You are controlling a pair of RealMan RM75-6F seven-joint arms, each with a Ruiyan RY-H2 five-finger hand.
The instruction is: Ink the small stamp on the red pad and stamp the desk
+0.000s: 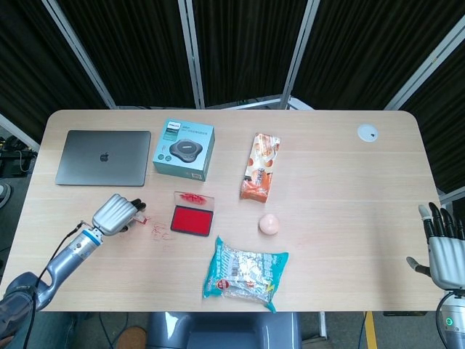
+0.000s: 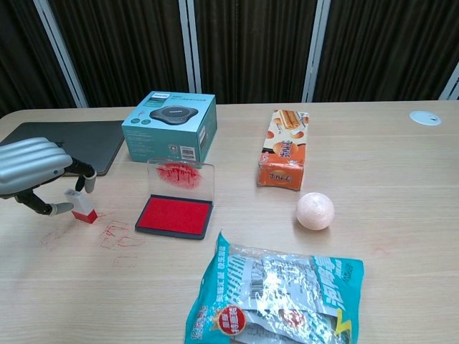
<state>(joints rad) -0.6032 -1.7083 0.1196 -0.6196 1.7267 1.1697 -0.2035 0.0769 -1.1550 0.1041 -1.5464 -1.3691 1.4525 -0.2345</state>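
Note:
The small stamp [image 2: 81,206], white with a red base, stands upright on the desk left of the red ink pad [image 2: 174,215]. The pad's clear lid, smeared red, is raised behind it. My left hand [image 2: 32,168] hovers over the stamp, its fingers curled above it and the thumb tip just beside its left face; no firm pinch shows. In the head view the left hand [image 1: 115,215] hides most of the stamp, with the pad [image 1: 192,219] to its right. Faint red stamp marks [image 2: 115,235] lie between stamp and pad. My right hand [image 1: 443,251] stays beyond the desk's right front corner, fingers spread and holding nothing.
A grey laptop [image 1: 103,157] and a teal box [image 1: 184,149] lie behind the pad. An orange snack box [image 1: 261,177], a pink ball [image 1: 269,225] and a snack bag [image 1: 243,273] sit mid-desk. A white disc [image 1: 368,133] is at the far right.

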